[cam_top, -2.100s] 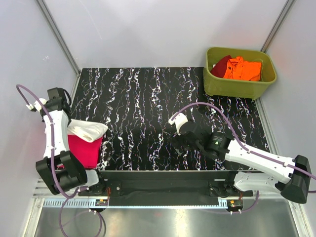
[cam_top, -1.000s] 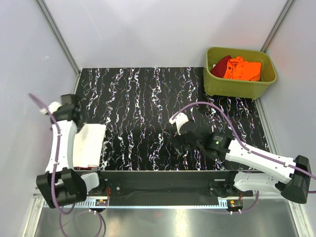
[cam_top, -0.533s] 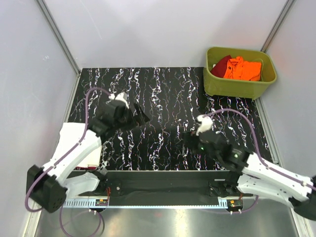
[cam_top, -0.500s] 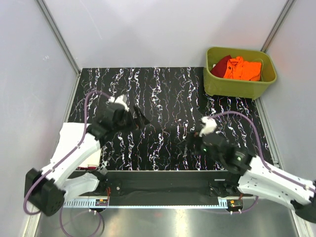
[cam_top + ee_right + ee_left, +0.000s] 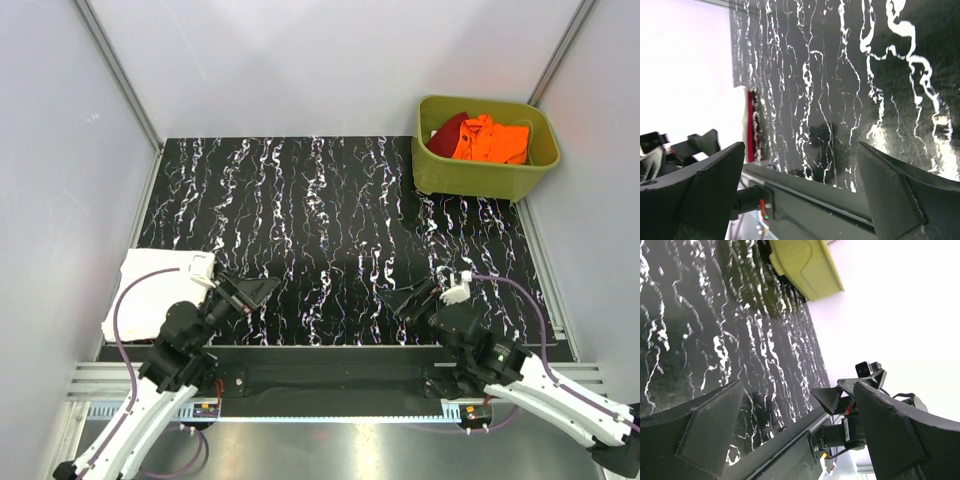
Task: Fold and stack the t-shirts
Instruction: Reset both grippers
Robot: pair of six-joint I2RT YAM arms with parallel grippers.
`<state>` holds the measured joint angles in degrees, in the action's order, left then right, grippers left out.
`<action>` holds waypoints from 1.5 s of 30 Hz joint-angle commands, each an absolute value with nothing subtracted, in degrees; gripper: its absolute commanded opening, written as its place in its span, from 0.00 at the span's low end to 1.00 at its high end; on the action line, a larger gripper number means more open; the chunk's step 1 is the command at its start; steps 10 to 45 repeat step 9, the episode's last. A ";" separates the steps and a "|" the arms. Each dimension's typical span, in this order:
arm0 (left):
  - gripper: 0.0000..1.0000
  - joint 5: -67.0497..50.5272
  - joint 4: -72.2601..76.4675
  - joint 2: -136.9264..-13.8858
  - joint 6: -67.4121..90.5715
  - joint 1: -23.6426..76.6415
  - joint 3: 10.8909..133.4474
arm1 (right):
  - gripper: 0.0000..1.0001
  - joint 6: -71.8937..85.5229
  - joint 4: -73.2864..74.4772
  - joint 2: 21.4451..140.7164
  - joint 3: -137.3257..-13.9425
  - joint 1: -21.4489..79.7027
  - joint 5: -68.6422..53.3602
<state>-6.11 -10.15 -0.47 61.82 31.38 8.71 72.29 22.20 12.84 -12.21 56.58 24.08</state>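
The black, white-veined worktop point(image 5: 320, 200) fills the top view. An olive-green tub point(image 5: 470, 182) stands at its far right corner, holding a crumpled orange shirt point(image 5: 492, 140) with a dark red shirt point(image 5: 447, 130) bunched against its left side. A folded white shirt point(image 5: 150, 290) lies flat at the near left, its outer side reaching the worktop's left border.

Both arms are drawn low over the near edge. The left claw point(image 5: 262, 290) points right, just beside the white shirt. The right claw point(image 5: 395, 300) points left, and the two are well apart. Each wrist view shows its own fingers spread wide with nothing between them.

The right wrist view alone shows a thin magenta strip, the pink shirt point(image 5: 751, 125), at the worktop's left border; from above only white cloth shows there. The left wrist view shows the tub from the side, but not the shirts inside it. A broad stretch of marbled surface lies between the white shirt and the tub.
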 commanded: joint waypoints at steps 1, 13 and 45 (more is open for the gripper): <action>0.99 -10.10 -0.11 4.66 64.33 31.55 7.74 | 1.00 78.39 16.95 10.12 -9.59 56.51 24.17; 0.99 -11.08 20.08 8.79 74.42 31.55 -1.74 | 1.00 86.52 23.84 2.99 -6.32 56.51 22.24; 0.99 -11.08 20.08 8.79 74.42 31.55 -1.74 | 1.00 86.52 23.84 2.99 -6.32 56.51 22.24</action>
